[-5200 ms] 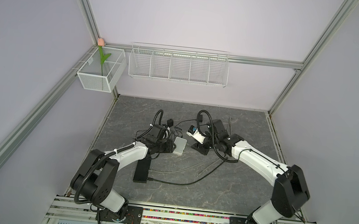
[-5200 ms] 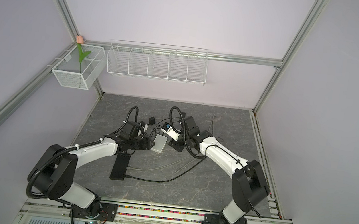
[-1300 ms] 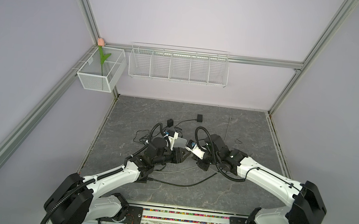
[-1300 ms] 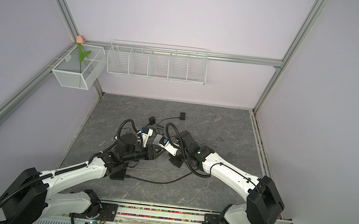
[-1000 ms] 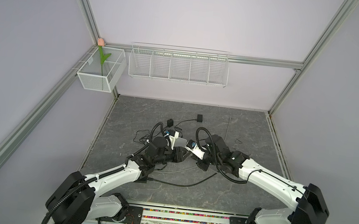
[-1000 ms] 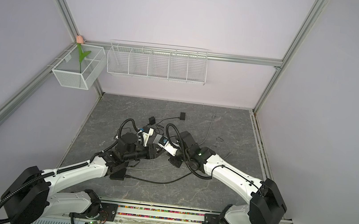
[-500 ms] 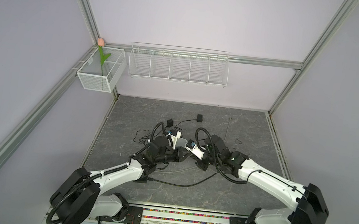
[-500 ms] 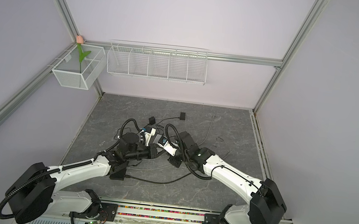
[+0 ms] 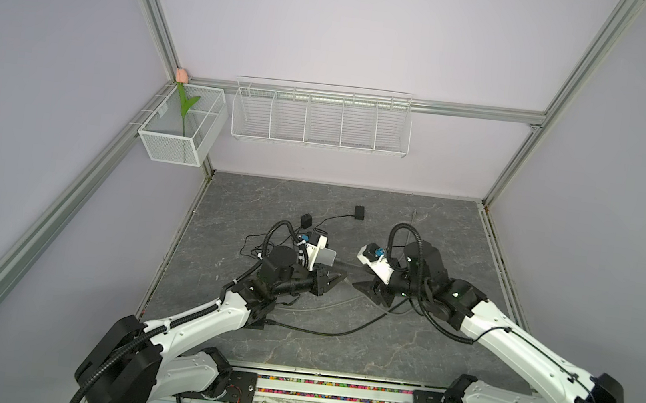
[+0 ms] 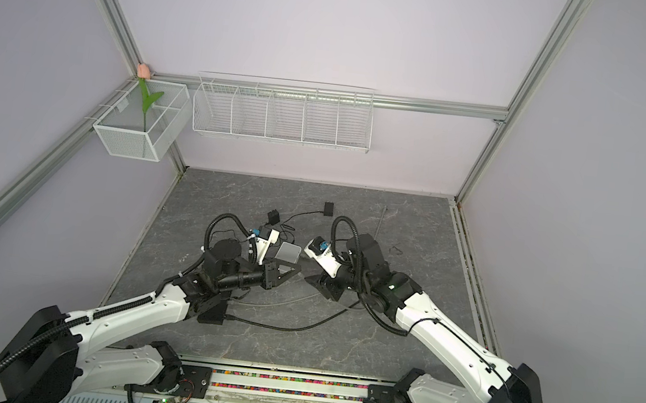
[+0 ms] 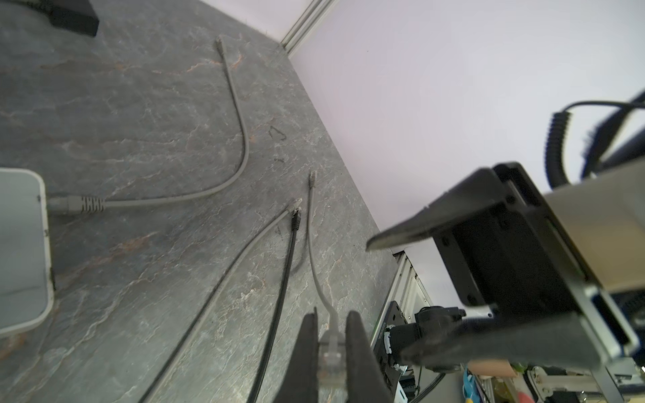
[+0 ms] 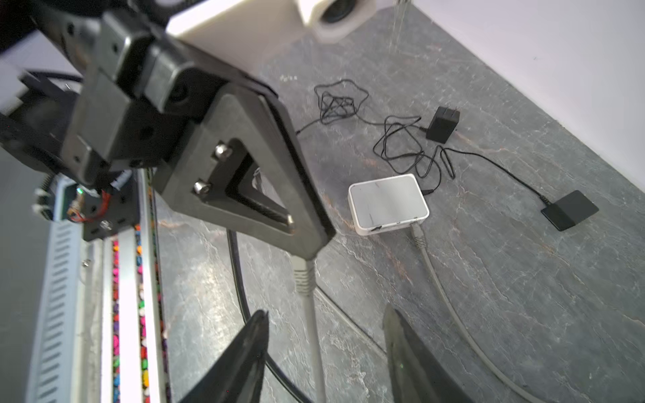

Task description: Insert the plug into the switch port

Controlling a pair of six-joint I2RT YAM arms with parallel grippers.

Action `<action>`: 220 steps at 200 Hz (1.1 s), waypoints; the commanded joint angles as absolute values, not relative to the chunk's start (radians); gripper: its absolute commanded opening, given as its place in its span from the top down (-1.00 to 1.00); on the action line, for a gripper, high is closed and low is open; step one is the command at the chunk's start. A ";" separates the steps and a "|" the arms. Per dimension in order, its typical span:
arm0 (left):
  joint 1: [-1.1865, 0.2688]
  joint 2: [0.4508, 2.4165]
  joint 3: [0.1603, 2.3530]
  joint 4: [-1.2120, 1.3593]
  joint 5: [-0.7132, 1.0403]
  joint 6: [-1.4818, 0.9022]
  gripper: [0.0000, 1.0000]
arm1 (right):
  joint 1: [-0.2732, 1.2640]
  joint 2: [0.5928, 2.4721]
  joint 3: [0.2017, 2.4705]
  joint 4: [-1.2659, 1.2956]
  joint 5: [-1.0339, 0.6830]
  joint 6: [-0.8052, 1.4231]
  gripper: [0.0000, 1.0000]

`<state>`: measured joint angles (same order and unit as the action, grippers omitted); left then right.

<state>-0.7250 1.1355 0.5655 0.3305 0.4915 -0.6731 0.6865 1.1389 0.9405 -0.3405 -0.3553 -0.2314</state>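
Note:
The plug (image 11: 331, 352) is a clear connector on a grey cable, pinched between the fingers of my left gripper (image 11: 331, 315), which is shut on it above the floor. In the right wrist view the cable (image 12: 310, 314) runs out of the left gripper's black finger (image 12: 244, 195) and passes untouched between the spread jaws of my right gripper (image 12: 325, 310), which is open. In both top views the two grippers (image 9: 338, 282) (image 9: 357, 287) face each other tip to tip. The white switch (image 9: 325, 256) (image 12: 388, 202) lies just behind them, with another grey cable (image 12: 417, 237) plugged into it.
Loose grey and black cables (image 11: 279, 279) cross the stone floor. A black power adapter (image 12: 442, 124) and a flat black square (image 12: 569, 209) lie behind the switch with thin tangled wire. A black box (image 10: 211, 314) sits under the left arm. Wire baskets (image 9: 321, 118) hang on the back wall.
The left gripper has closed on the plug. The right gripper has opened, let go of the cable and drawn back a little to the right.

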 commanded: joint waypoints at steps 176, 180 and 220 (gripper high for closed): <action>-0.729 0.968 0.430 0.688 0.721 -0.517 1.00 | 0.712 1.129 1.043 -0.513 -0.692 -0.242 0.18; -0.729 0.969 0.431 0.689 0.720 -0.518 1.00 | 0.712 1.129 1.044 -0.510 -0.691 -0.242 0.18; -0.729 0.963 0.427 0.694 0.718 -0.525 1.00 | 0.712 1.150 1.063 -0.509 -0.690 -0.248 0.19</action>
